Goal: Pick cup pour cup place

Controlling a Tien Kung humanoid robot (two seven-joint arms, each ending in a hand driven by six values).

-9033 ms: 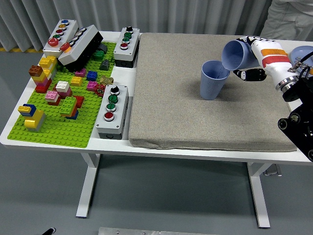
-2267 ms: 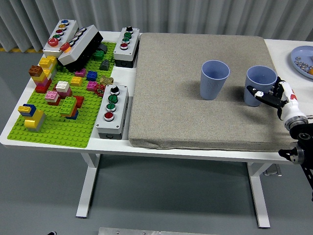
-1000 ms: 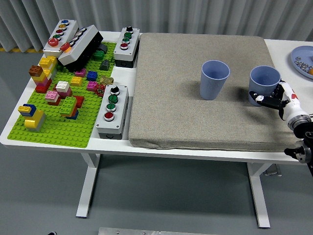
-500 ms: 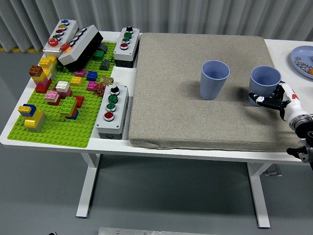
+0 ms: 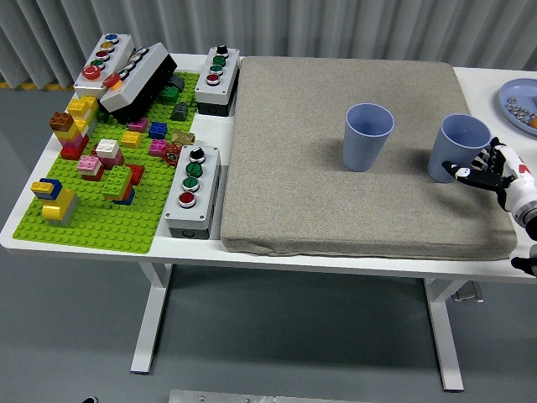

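Two blue cups (image 5: 368, 136) (image 5: 458, 149) stand upright on the grey mat (image 5: 352, 210); right hand (image 5: 491, 170) beside the right cup, fingers spread.

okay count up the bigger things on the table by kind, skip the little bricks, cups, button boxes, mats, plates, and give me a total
Cups: 2
Button boxes: 4
Grey mat: 1
Green baseplate: 1
Plate: 1, cut off by the right edge
Total: 9

White right hand (image 5: 491, 170) with black finger joints, a small red marking.
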